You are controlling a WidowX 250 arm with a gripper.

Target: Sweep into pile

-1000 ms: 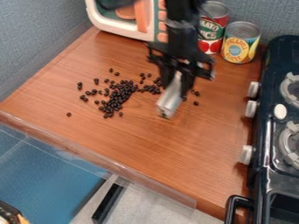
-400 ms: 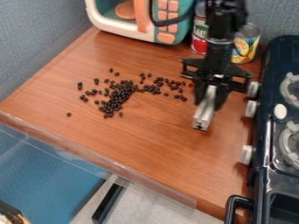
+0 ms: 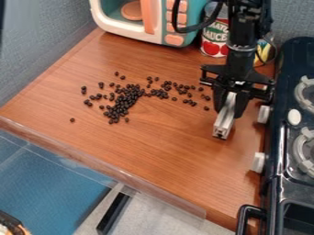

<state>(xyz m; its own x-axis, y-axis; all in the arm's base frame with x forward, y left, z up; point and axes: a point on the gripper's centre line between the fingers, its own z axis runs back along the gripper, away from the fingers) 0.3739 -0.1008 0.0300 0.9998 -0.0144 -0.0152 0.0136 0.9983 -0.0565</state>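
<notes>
The desk (image 3: 153,147) looks like smooth wood with a satin sheen, clear glossy plastic (image 3: 126,176) along its near edge. The beans (image 3: 126,98) have a dull shine. At the right edge, the stove (image 3: 288,183) is glossy, its knobs (image 3: 259,162) smooth plastic. The wall (image 3: 43,46) is matt and rough-textured; the hand (image 3: 222,132) ends in silvery metal.

Arm (image 3: 243,43) moved closer to the stove (image 3: 288,75), jaws now past the scattered beans (image 3: 126,97)

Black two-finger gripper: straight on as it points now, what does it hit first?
Likely the brown wooden tabletop, with the silver bar in the gripper leading. Depth is unclear; the bar may already touch.
</notes>
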